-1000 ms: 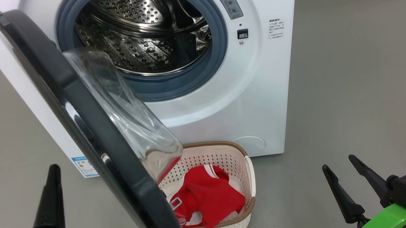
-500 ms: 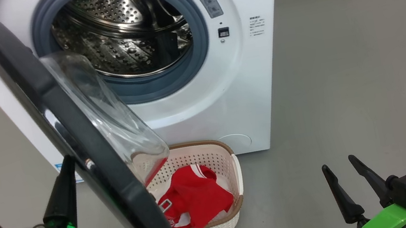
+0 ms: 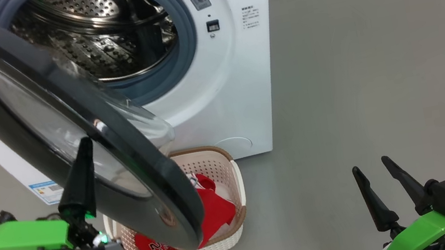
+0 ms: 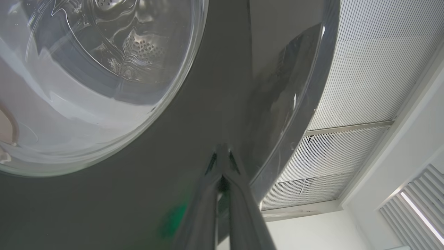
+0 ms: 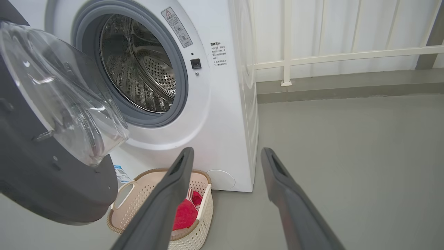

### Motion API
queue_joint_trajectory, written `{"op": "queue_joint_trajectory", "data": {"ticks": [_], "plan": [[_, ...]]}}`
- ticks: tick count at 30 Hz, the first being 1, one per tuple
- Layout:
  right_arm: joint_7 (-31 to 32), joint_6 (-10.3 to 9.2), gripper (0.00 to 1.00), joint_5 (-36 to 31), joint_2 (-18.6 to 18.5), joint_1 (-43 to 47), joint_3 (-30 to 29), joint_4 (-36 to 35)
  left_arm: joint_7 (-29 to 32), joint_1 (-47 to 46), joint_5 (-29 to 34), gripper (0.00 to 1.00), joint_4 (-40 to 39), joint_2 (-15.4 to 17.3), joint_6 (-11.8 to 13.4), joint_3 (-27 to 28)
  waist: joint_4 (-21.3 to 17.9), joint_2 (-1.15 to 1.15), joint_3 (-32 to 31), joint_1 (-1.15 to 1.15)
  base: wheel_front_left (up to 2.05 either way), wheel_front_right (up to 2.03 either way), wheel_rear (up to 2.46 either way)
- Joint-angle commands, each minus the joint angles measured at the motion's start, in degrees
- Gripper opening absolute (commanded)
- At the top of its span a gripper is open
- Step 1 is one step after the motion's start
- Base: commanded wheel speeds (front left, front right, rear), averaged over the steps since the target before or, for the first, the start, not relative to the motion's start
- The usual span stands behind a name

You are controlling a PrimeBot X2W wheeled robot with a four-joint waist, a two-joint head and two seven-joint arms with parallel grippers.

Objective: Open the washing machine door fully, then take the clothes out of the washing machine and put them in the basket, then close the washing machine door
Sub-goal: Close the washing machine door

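At the lower left of the head view, the left gripper [image 3: 82, 149] rises from its green-capped wrist with the forearm reaching in from the left, its two dark fingers pressed together into one spike that points up against the outer face of the washing machine door [image 3: 18, 110]. That door stands partly swung out from the washing machine [image 3: 236, 72], tilted across the drum opening, and its lower edge overhangs the basket [image 3: 225, 244], which sits on the grey floor [image 3: 373, 48] against the foot of the machine's front. The clothes [image 3: 219, 210] lie inside the basket, partly hidden by the door. At the lower right the right gripper [image 3: 370, 164] hangs low over bare floor, well apart from the machine, fingers spread wide and holding nothing. Along the left wrist view, the closed fingers run up from the bottom edge and their tip meets its own reflection on the glossy black ring of the door, just beside the glass window [image 4: 86, 86] (so it looks to be touching, with nothing gripped); slatted ceiling panels [image 4: 374, 69] show past the door's rim. From the right wrist view, the spread fingers frame the machine's lower right corner, with the basket and its red clothes to the left of them under the open door, and a white railing [image 5: 286, 45] behind.
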Motion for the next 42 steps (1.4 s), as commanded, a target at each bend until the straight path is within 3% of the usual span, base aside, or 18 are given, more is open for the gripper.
{"op": "queue_joint_trajectory", "data": {"ticks": [1,20,42], "plan": [[-0.4,0.37,1.0,0.4,-0.2,-2.3,1.3,-1.6,-0.5,-3.5,-0.6,0.0,-0.7,0.6,-1.0,1.0,-1.4,0.0,1.5,0.0,0.0,0.0,0.0],[-0.4,0.37,1.0,3.3,-0.2,-5.6,0.0,-3.0,-8.3,-18.7,-2.2,0.0,9.2,0.6,-3.1,-1.5,-6.7,0.0,8.5,0.0,0.0,0.0,0.0],[-0.4,0.37,1.0,3.1,-0.2,-8.8,-0.3,-3.8,-7.1,-35.5,-2.6,0.0,26.6,0.7,-8.7,-1.8,-8.2,0.0,12.6,0.0,0.0,0.0,0.0]]}}
